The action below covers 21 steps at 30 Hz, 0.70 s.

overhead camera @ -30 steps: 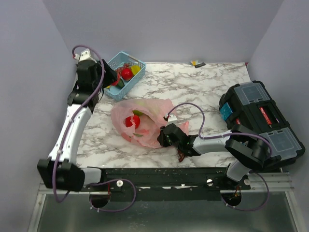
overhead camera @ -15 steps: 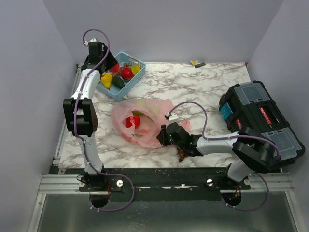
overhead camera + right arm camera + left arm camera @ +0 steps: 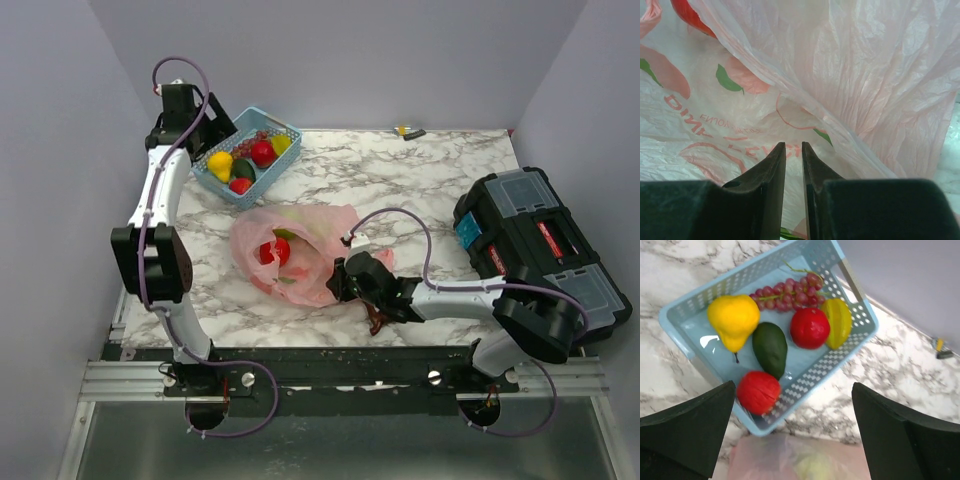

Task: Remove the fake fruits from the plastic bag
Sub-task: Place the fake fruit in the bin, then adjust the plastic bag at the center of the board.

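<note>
Left gripper (image 3: 792,405) spread wide, empty, above basket (image 3: 860,335). Right gripper (image 3: 793,147) slightly open at bag (image 3: 865,75), holding nothing; a thin hold could slip or tear it, trapping fruit (image 3: 272,251) inside.

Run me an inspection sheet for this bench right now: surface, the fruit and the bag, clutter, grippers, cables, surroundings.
Surface: marble-patterned table.
Job's things: pink plastic bag lies mid-table with a red fruit showing inside; pear, avocado, grapes and more sit in the blue basket.
Clutter: black toolbox at the right; brown metal piece near the front edge; small yellow item at the far edge.
Grippers: left gripper open above the basket, holding nothing; right gripper slightly open at the bag, also empty.
Cables: purple cables loop along both arms.
Surroundings: plain lilac walls.
</note>
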Each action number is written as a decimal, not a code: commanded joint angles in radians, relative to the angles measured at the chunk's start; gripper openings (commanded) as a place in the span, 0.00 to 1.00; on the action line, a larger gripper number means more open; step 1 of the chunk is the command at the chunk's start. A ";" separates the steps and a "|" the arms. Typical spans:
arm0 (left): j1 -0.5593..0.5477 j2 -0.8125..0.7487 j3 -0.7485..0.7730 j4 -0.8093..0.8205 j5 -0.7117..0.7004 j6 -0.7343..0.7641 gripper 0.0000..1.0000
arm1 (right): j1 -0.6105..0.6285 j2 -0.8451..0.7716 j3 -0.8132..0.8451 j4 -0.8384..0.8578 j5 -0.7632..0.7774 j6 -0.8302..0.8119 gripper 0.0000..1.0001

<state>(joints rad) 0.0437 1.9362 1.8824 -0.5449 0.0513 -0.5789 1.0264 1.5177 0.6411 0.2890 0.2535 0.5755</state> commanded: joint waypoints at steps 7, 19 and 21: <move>-0.055 -0.676 -0.699 0.235 0.424 -0.095 0.95 | 0.001 -0.058 0.044 -0.083 -0.003 -0.002 0.28; -0.304 -1.231 -0.976 -0.032 0.476 0.139 0.92 | 0.002 -0.173 0.088 -0.210 0.085 -0.030 0.41; -0.408 -1.297 -1.041 0.013 0.468 0.092 0.92 | 0.002 -0.213 0.094 -0.258 0.123 -0.035 0.44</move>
<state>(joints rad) -0.2089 0.7631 0.9546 -0.5167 0.4927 -0.4778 1.0264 1.3762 0.6930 0.1429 0.2863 0.5621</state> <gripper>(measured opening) 0.921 0.419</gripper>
